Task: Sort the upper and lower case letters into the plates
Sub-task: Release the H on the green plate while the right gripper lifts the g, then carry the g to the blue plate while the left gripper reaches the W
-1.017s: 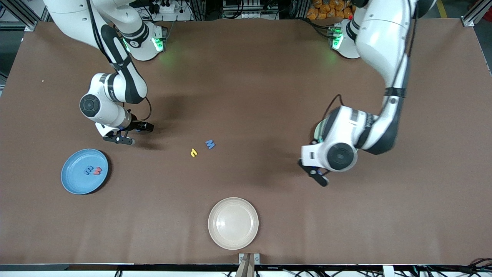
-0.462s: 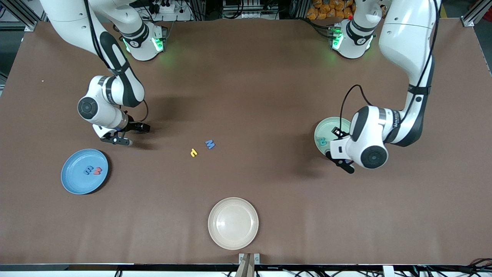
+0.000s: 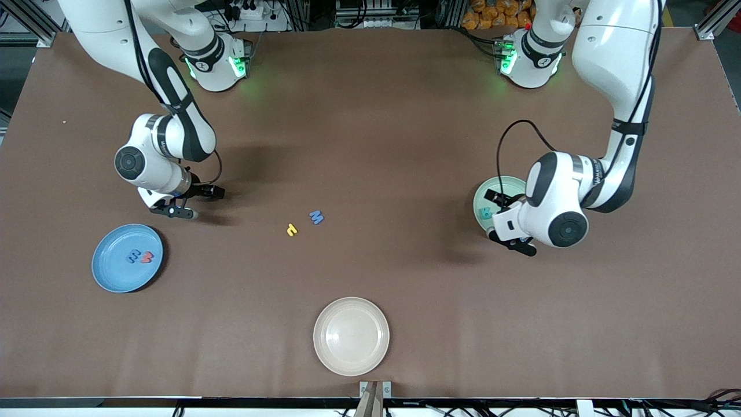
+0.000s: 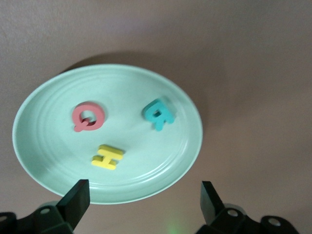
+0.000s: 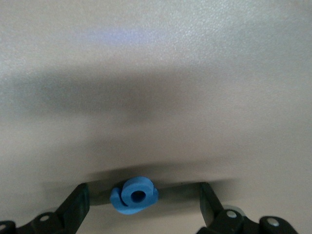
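The pale mint green plate (image 3: 491,197) (image 4: 44,165) holds a red letter (image 4: 88,116), a teal letter (image 3: 485,213) (image 4: 158,113) and a yellow letter (image 4: 107,157). My left gripper (image 3: 512,243) (image 4: 144,207) is open and empty over that plate's rim. My right gripper (image 3: 175,212) (image 5: 144,207) is open, low over the table, with a small blue letter (image 5: 134,195) between its fingers and touching neither. The blue plate (image 3: 110,272) holds a blue letter (image 3: 134,255) and a red letter (image 3: 147,257). A yellow letter (image 3: 292,230) and a blue letter (image 3: 316,217) lie loose mid-table.
A cream-white plate (image 3: 351,336) sits near the table's front edge, nearer the camera than the loose letters. The brown table (image 3: 370,127) stretches bare between the arms' bases.
My left arm has swung from mid-table toward its own end and its gripper now hangs over the mint plate's rim. My right gripper has shifted slightly toward its end of the table.
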